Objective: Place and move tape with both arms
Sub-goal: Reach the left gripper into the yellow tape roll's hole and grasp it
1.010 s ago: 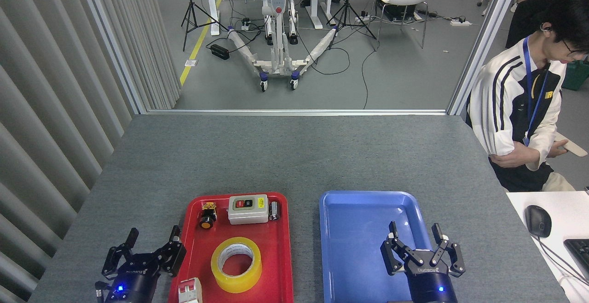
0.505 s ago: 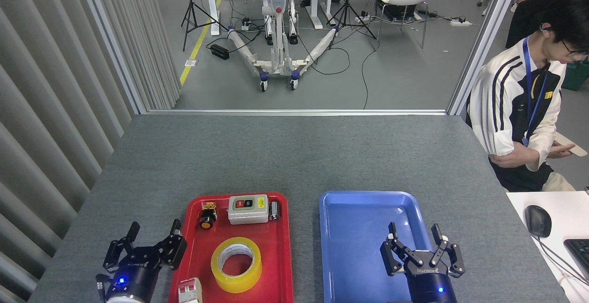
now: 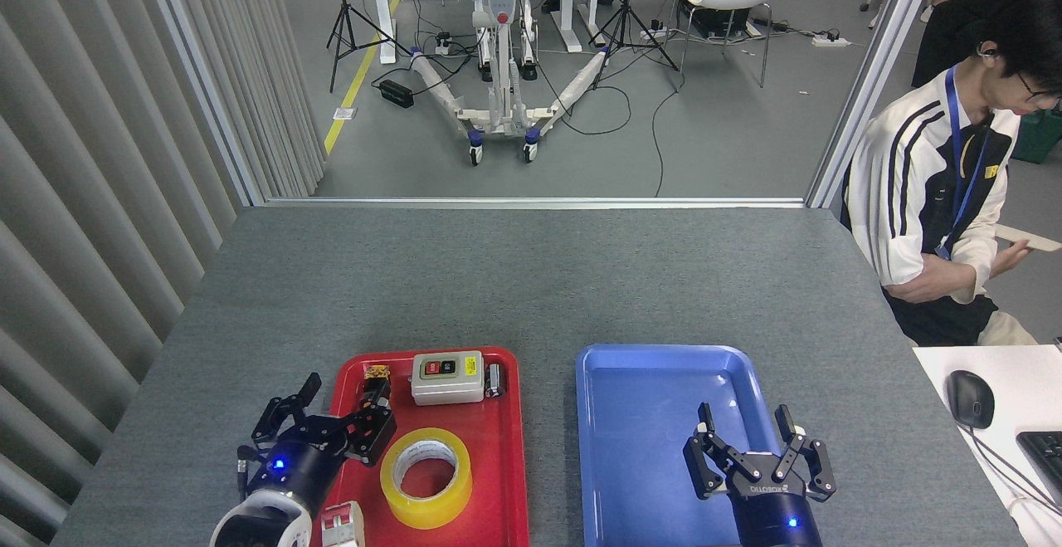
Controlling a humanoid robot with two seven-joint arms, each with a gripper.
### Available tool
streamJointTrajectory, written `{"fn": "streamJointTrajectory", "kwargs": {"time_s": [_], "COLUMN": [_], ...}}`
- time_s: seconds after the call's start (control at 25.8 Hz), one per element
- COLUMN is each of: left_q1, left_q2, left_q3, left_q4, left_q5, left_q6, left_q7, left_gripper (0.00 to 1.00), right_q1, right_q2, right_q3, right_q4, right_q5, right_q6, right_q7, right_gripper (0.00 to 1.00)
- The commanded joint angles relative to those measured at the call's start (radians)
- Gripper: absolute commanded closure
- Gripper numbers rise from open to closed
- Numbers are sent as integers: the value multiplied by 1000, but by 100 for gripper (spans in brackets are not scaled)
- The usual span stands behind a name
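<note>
The tape (image 3: 426, 477), a wide yellow roll with a white core, lies flat in the near half of the red tray (image 3: 506, 447). My left gripper (image 3: 336, 404) is open and hovers over the tray's left edge, just left of the roll and apart from it. Its wrist shows a blue light and a white joint housing. Over the near part of the blue tray (image 3: 630, 414), my right gripper (image 3: 745, 428) stands open with nothing between its fingers.
In the red tray are a grey switch box (image 3: 447, 378), a yellow-and-black push button (image 3: 375, 385), a small metal part (image 3: 495, 379) and a white-and-red breaker (image 3: 343, 524). A person (image 3: 946, 198) sits at the table's right; a side desk holds a mouse (image 3: 969, 398).
My left gripper has swung right and forward from beside the red tray to over its left edge, closer to the tape. The right gripper has barely moved. The person's hand has shifted.
</note>
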Motion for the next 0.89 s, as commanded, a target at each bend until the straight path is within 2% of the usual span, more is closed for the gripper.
{"fn": "streamJointTrajectory", "kwargs": {"time_s": [0.0, 0.16, 0.27, 0.62, 0.85], "left_q1": [-51, -110, -165, -196, -222], "left_q2": [13, 8, -2, 2, -1], "left_q3": [-47, -47, -47, -119, -157], "left_q4": [-18, -63, -35, -12, 55], "left_q5": [29, 36, 36, 49, 50], "left_q6": [0, 0, 2, 0, -3], "left_q7": [-275, -681, -859, -905, -918], "left_gripper": [0, 0, 0, 0, 0], "right_q1": [-3, -3, -3, -1, 0], "right_q2": [0, 0, 0, 0, 2], "right_q3": [0, 2, 2, 0, -3], "right_q4": [0, 0, 2, 2, 2], "right_q5": [0, 0, 0, 0, 0], "right_q6": [0, 2, 2, 2, 2], "right_q7": [1, 2, 2, 4, 2], "right_gripper": [1, 1, 1, 1, 1]}}
